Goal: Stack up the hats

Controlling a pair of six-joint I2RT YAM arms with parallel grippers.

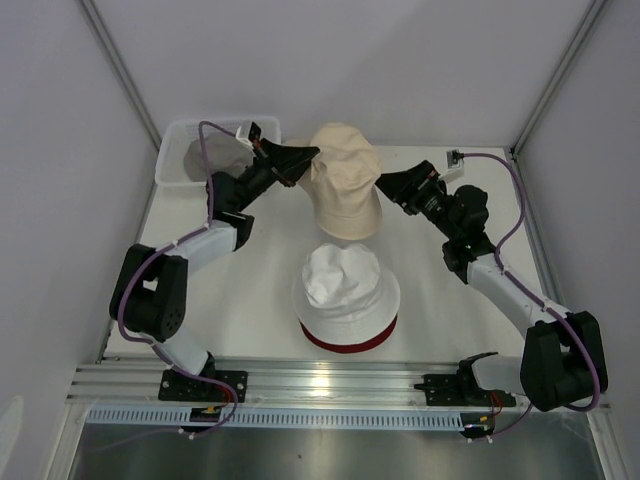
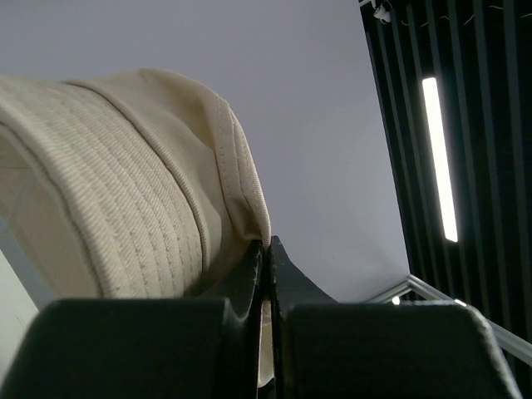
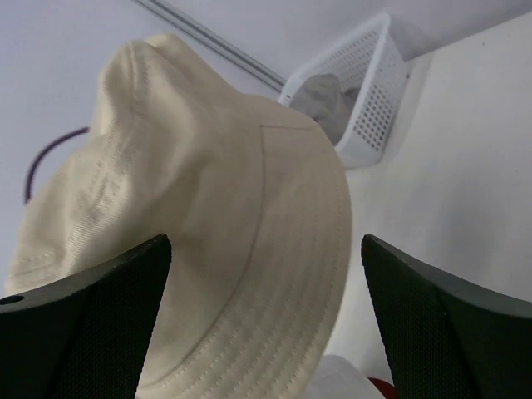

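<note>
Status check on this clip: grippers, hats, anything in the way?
Left gripper shut on cream hat brim, hat aloft. Right gripper open beside it. White hat on dark red hat. Grey hat in basket; nothing blocking.

My overhead camera sits above and behind the arm bases and looks down from far off on the whole tabletop (image 1: 240,290), bases at 6 o'clock. The left wrist camera looks up along the left end effector (image 2: 268,249), very close to the cream hat (image 2: 125,191), with wall and ceiling slats beyond. The right wrist camera looks out past the right end effector (image 3: 264,241), again close to that hat, with the basket (image 3: 366,91) at 1 o'clock. All three views share the hat. Overhead, the basket sits at 10 o'clock.
</note>
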